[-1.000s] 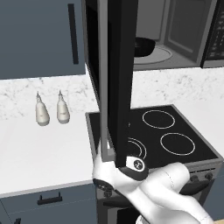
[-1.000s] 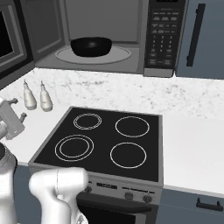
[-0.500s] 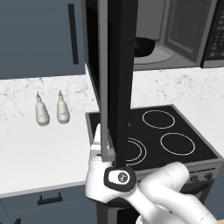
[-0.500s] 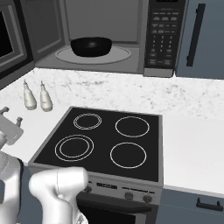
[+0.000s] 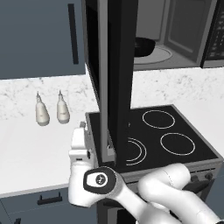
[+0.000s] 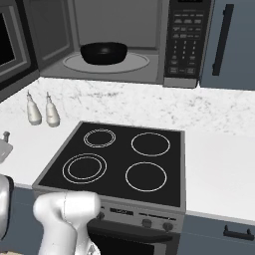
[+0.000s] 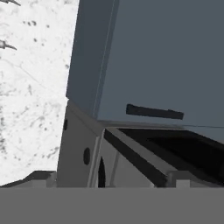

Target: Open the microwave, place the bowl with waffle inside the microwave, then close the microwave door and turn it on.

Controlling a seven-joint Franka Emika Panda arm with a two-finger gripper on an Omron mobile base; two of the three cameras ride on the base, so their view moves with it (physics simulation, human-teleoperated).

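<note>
A black bowl (image 6: 104, 53) sits on the turntable inside the open microwave (image 6: 117, 42). The microwave door (image 5: 114, 78) stands swung out, edge-on. The jaws, spread and holding nothing, hover low beside the door's outer edge, well apart from the bowl.

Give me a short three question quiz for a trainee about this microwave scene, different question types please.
1. True or false: the bowl sits inside the microwave on the turntable plate.
2. Multiple choice: the microwave door is A) shut, B) swung open, C) removed.
3. Fill in: the two small bottles stand on the counter to the ___ of the cooktop in the right base view.

Key
1. True.
2. B. It swings out over the cooktop, and the gripper sits low beside it with jaws wide and nothing held.
3. Left.
</note>
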